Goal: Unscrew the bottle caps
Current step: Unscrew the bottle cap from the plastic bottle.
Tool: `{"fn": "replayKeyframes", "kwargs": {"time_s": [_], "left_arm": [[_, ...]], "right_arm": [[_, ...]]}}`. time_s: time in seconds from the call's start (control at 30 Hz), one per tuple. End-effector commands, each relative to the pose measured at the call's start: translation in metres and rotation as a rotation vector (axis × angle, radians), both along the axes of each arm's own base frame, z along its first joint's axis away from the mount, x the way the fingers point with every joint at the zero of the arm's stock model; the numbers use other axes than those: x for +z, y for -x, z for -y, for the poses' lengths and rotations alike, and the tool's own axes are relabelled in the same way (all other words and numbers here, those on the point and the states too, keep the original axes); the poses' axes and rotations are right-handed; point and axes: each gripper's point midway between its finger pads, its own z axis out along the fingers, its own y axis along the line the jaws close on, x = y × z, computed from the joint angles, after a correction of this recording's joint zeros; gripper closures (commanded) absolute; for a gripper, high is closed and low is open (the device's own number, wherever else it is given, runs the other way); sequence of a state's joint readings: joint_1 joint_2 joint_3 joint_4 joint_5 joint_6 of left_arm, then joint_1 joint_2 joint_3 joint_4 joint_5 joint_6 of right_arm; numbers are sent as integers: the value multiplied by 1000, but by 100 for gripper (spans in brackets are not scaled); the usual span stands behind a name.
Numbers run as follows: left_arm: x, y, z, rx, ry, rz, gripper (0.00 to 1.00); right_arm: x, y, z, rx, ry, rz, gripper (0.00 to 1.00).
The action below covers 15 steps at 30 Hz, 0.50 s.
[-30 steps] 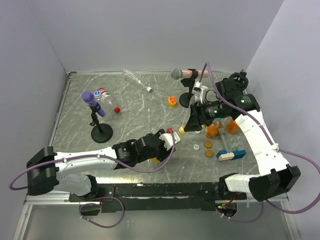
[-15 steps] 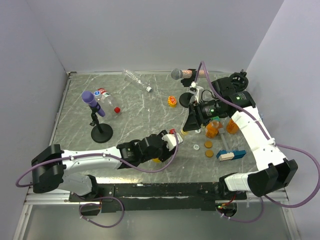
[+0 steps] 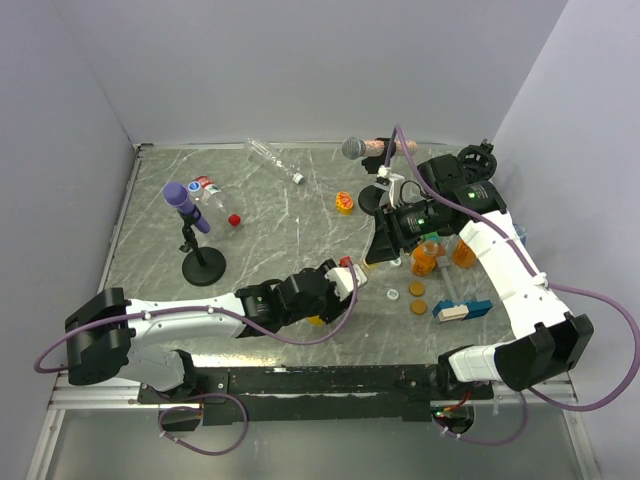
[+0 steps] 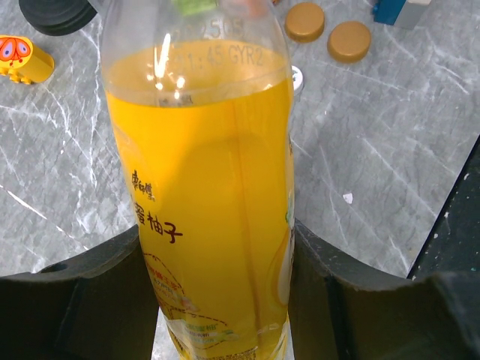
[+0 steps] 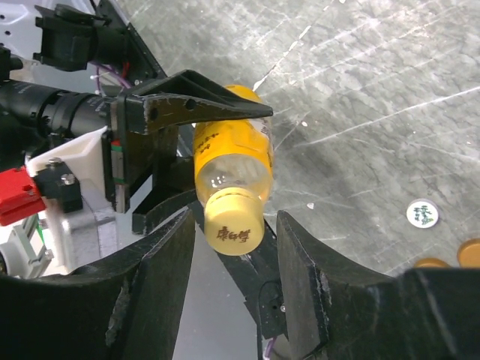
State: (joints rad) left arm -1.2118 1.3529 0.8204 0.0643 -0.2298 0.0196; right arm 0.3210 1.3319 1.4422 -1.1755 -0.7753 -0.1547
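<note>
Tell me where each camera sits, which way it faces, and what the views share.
Top external: above and behind the bases, looking down on the table; left arm and right arm show.
Left wrist: on the left arm, looking along the left fingers clamped on the juice bottle.
Right wrist: on the right arm, facing the bottle's yellow cap between the right fingers.
Shared: both wrist views show the juice bottle.

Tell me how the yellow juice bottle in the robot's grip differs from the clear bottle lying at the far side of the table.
The juice bottle is full of yellow-orange drink, while the clear bottle looks empty. The juice bottle is clamped between the fingers of the left gripper, while the clear bottle lies loose on its side on the table. Both are slim plastic bottles.
</note>
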Motion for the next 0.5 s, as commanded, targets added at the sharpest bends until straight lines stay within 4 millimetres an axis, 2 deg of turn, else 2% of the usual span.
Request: {"fn": "replayKeyframes", "kwargs": {"time_s": [0.0, 0.07, 0.17, 0.23, 0.3, 0.47], "left_arm": [[66, -7, 25, 5, 203, 67, 95], [65, -7, 25, 3, 203, 66, 95], [66, -7, 25, 4, 204, 67, 95], [65, -7, 25, 4, 204, 67, 95], [64, -5, 24, -3, 205, 64, 95], [65, 6, 23, -67, 222, 56, 95]], "right_arm": [[4, 0, 0, -5, 9, 0, 46], [6, 2, -2, 6, -1, 0, 51], [9, 4, -4, 22, -17, 3, 70], [12, 6, -6, 40, -31, 4, 78], [13, 9, -7, 59, -42, 1, 84], [21, 19, -12, 172, -88, 49, 89]]}}
